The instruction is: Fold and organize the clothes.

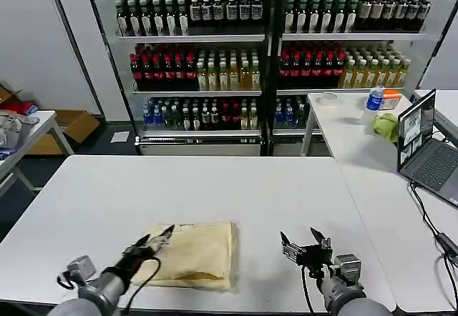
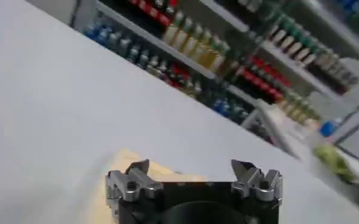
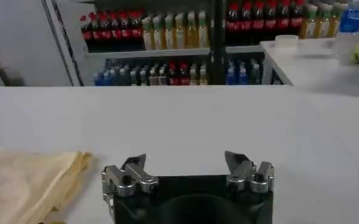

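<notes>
T-shirt (image 1: 195,253) lies folded into a compact cream rectangle on the white table (image 1: 236,187), near its front edge. My left gripper (image 1: 164,236) hovers wide at its left side; my right gripper (image 1: 306,246), also spread and empty, waits beside it. Folding looks largely done; only tidying seems left.

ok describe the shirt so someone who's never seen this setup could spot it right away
Look at the big white table in front of the drink shelves. Near its front edge lies the T-shirt, a pale cream-yellow fabric folded into a flat rectangle, with the left tool open over its left side. It is the only cloth on that table; the green cloth sits on another table.
</notes>
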Tool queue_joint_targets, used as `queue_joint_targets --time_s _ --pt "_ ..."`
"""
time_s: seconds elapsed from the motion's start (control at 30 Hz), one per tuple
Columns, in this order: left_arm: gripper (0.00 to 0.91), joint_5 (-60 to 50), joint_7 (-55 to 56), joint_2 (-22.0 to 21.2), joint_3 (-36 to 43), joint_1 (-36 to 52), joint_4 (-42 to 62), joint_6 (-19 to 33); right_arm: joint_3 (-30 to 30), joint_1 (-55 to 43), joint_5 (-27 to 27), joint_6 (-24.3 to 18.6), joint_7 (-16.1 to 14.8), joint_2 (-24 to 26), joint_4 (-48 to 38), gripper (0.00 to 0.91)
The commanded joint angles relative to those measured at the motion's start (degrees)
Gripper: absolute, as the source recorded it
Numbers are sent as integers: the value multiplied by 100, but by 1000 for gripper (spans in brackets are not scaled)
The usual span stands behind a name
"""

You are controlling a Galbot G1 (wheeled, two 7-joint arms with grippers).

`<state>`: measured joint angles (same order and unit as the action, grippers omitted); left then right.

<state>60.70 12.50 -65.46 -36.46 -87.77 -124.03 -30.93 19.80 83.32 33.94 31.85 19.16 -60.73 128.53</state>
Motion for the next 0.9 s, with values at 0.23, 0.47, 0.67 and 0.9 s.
queue_joint_targets --time_s 0.23,0.47,0.67,0.9 --pt "907 -100 -479 298 -689 -152 1112 -208 50 58 -9 -10 -4 18 8 907" --pt "907 -92 -532 118 -414 -42 1123 -212 70 64 3 -12 -8 60 16 907" --pt "907 -28 -521 1 -162 82 1048 -214 69 54 10 -10 -6 78 29 907" --pt "907 -80 -523 -179 141 208 1156 -212 84 47 23 -6 -4 112 45 907"
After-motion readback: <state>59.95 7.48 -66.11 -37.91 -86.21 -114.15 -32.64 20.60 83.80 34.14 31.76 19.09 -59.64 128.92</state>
